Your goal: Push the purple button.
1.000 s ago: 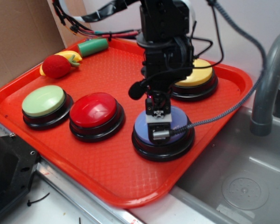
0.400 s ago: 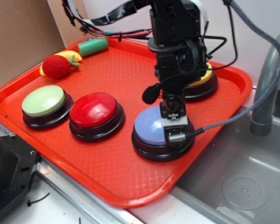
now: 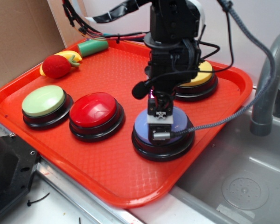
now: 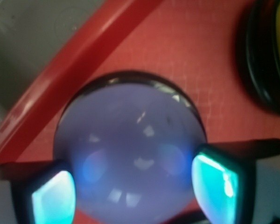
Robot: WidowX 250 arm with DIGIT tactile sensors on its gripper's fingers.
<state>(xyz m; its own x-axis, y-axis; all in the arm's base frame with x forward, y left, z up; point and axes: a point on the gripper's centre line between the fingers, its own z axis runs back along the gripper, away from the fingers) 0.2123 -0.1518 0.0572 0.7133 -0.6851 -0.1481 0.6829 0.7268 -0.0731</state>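
Wrist view: glossy lavender-blue dome button [image 4: 130, 154] on its black ring, near front edge of red plastic tray [image 3: 116, 172], directly beneath black gripper [image 3: 159, 127]; fingers [image 4: 214, 179] spread over the dome, holding nothing, seemingly placed for pressing straight down.

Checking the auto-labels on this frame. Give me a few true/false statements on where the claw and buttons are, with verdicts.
1. The claw is over the purple button. True.
2. The red button sits between the green button and the purple one. True.
3. The claw is over the yellow button. False: the yellow button lies behind the arm, at the back of the red tray.
4. The purple button sits in the sink. False: it is on the tray, near the edge beside the sink.
5. In the wrist view, claw fingers flank the purple dome. True.
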